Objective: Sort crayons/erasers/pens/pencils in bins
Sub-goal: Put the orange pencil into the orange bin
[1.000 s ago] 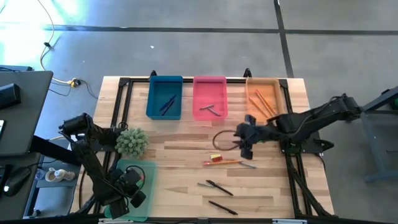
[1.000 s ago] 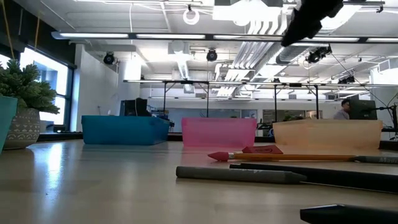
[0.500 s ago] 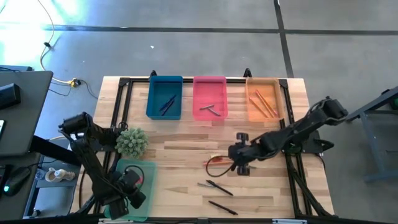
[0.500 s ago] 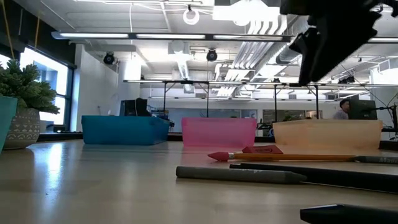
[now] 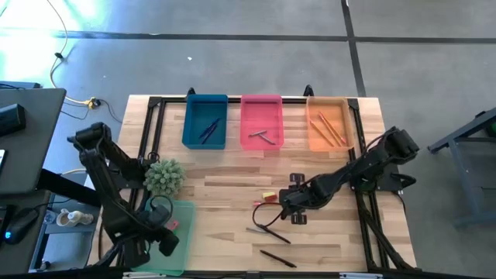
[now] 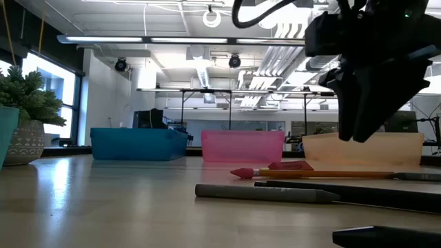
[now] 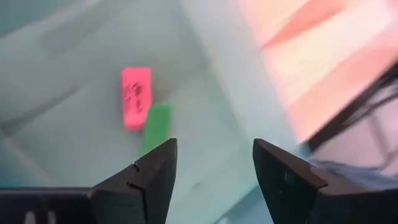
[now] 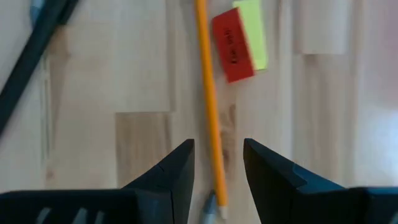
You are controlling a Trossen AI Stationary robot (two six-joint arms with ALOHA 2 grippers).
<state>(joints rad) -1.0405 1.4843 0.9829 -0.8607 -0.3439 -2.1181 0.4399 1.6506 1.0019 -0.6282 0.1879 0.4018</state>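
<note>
Near the table's front-right area, the right gripper (image 5: 293, 208) is hovering, fingers parted and empty, over the pencil (image 8: 210, 118). A red eraser (image 8: 233, 44) and a yellow eraser (image 8: 255, 31) are lying just beside it, so closing off-centre risks dragging them along. At the front-left corner, the left gripper (image 7: 211, 168) is standing open and empty above the green bin (image 5: 183, 211). The left wrist view is showing the pink eraser (image 7: 136, 97) and green eraser (image 7: 157, 126) inside.

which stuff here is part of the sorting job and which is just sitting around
Job: blue bin, pink bin, orange bin, green bin, pencil, red eraser, yellow eraser, pens.
Lying about: plant, cables.
</note>
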